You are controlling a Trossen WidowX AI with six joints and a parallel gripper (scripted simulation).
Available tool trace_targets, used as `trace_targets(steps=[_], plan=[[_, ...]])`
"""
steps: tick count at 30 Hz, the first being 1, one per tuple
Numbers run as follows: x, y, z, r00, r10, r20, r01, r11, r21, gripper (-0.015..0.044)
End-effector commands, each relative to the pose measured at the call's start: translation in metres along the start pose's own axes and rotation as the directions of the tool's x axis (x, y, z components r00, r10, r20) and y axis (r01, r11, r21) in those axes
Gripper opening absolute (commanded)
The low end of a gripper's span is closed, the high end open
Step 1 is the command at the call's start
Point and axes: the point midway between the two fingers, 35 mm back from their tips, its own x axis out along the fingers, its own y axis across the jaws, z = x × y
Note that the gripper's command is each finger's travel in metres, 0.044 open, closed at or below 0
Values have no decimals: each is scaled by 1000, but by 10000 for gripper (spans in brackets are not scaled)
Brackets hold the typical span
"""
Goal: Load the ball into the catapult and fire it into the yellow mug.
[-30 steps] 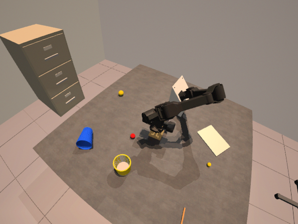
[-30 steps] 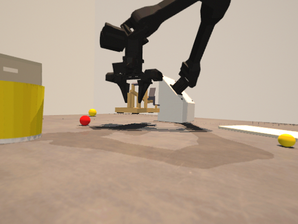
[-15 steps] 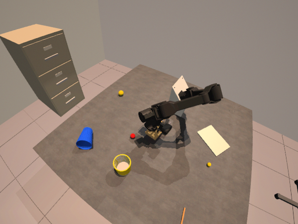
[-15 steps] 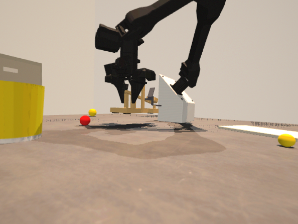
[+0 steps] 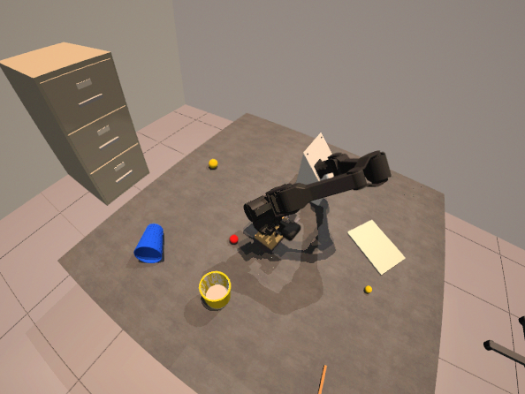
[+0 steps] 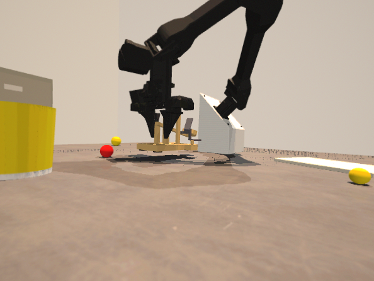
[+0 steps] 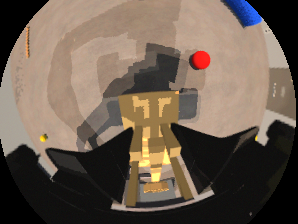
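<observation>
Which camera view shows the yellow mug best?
The top view: the yellow mug appears whole there, upright, with its open rim and inside visible. The exterior view shows only part of its outer wall, cut off by the picture's left edge. The wrist view does not show it.

The wood-toned angular catapult [image 5: 270, 240] [image 6: 167, 147] [image 7: 149, 107] looked matt; the round glossy red ball [image 5: 233, 239] [image 6: 106, 151] [image 7: 201, 60] appeared smooth.
</observation>
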Motion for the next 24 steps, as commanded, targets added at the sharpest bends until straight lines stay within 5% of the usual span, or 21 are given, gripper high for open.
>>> trace_targets(steps=[1, 18, 24], plan=[[4, 0, 0, 1000, 2, 5, -2, 1000, 6, 0], [20, 0, -1, 1000, 1, 0, -1, 1000, 0, 0], [20, 0, -1, 1000, 1, 0, -1, 1000, 0, 157]])
